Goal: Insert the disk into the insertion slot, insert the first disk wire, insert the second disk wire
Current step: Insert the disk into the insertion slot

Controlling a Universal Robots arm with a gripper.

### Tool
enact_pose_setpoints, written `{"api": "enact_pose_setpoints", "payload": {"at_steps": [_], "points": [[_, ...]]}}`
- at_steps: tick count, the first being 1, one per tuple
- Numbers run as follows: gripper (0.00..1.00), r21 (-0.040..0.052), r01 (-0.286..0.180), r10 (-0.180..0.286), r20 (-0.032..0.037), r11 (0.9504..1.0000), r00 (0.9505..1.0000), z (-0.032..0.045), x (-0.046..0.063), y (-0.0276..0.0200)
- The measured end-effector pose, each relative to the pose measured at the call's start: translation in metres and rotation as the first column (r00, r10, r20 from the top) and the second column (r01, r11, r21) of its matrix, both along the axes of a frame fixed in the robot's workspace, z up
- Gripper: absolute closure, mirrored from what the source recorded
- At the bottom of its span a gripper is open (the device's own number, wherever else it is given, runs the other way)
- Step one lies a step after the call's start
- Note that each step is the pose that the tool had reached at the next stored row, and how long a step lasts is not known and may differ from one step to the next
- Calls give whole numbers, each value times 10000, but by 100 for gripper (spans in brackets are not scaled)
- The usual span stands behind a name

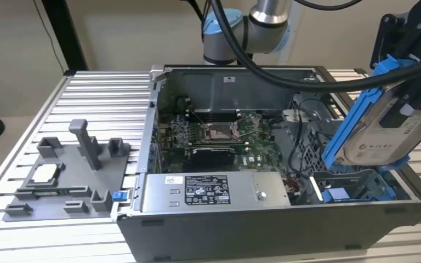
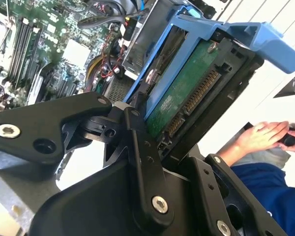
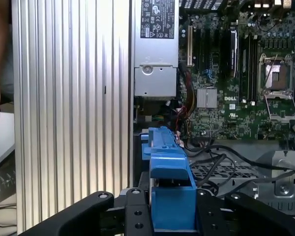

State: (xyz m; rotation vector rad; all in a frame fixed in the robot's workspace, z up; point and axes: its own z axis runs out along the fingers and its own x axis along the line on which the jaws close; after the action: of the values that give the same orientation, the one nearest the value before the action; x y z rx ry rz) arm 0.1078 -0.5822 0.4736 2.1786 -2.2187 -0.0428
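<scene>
Pincer [image 3: 172, 219] clamped on disk [image 1: 375, 131]. Disk hangs tilted in air above insertion slot [image 1: 353, 186], exterior view's right. Not seated yet. Both disk wires judged not yet inserted; all three steps left.

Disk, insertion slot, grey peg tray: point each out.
disk [image 1: 383, 130]: exterior view, silver label face.
insertion slot [image 1: 336, 195]: exterior view, blue tab inside.
grey peg tray [image 1: 72, 183]: exterior view, flat base.
</scene>
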Motion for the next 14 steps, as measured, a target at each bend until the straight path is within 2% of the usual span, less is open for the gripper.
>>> {"api": "enact_pose_setpoints", "payload": {"at_steps": [14], "points": [[100,-1,-1,1,0,10000,10000,-180,21,0]]}}
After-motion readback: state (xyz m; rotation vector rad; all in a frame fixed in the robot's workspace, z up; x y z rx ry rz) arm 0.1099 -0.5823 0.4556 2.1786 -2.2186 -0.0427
